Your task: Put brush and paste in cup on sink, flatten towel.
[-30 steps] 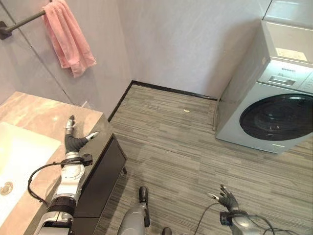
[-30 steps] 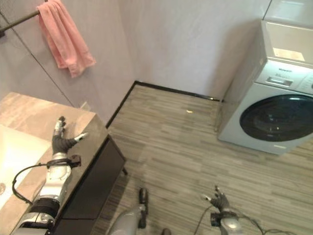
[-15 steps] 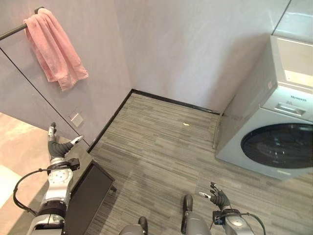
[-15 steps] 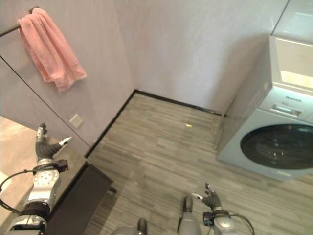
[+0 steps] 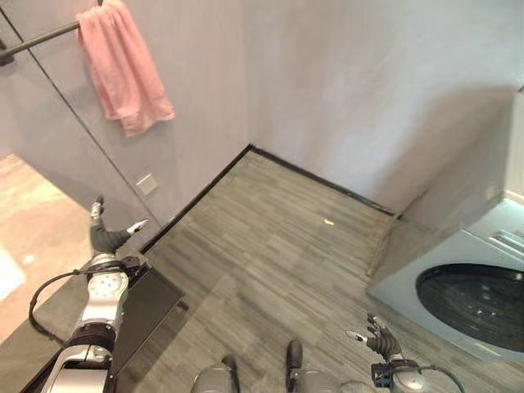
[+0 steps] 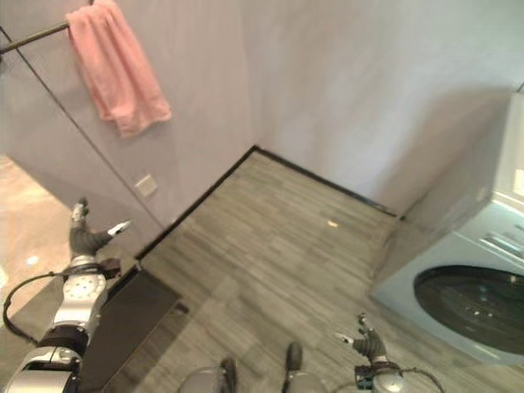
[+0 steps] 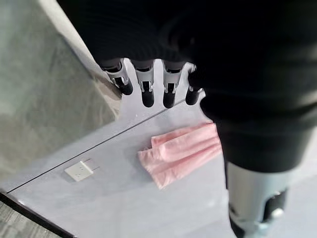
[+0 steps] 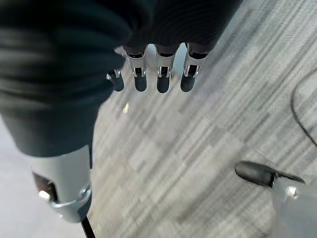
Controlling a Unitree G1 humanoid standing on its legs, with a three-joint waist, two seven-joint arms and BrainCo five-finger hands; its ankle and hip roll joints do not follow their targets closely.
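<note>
A pink towel hangs bunched over a dark rail on the grey wall at the upper left; it also shows in the left wrist view as the pink towel. My left hand is raised over the end of the marble sink counter, well below the towel, its fingers straight and holding nothing. My right hand hangs low over the floor at the lower right, fingers relaxed and empty.
A white washing machine with a dark round door stands at the right. A dark cabinet side drops below the counter. A wall socket sits under the towel. Grey striped floor runs between counter and washer.
The whole picture has shifted, so the camera has moved: the washer sits lower and further right, the towel further right. Both hands keep their pose, open and empty.
</note>
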